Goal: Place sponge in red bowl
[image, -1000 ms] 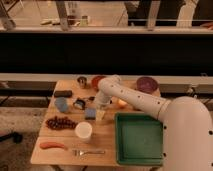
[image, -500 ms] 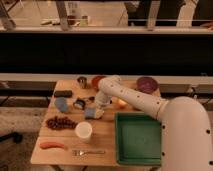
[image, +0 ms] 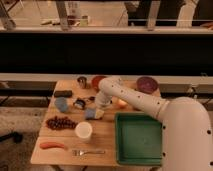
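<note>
The sponge [image: 62, 93], a flat dark blue-grey oblong pad, lies near the table's back left edge. The red bowl [image: 97, 80] stands at the back middle, partly hidden behind the arm's white elbow. My gripper [image: 100, 106] hangs down from that elbow over the middle of the table. It is just above and right of a paler squarish pad [image: 91, 114] and well to the right of the sponge. It sits in front of the red bowl.
A purple bowl [image: 147, 84] stands back right, a metal cup [image: 82, 81] left of the red bowl. A blue cup [image: 61, 104], a small dark object [image: 80, 103], grapes [image: 61, 122], a white cup [image: 83, 130], an orange [image: 121, 103], a fork [image: 89, 151] and a green tray [image: 139, 140] fill the table.
</note>
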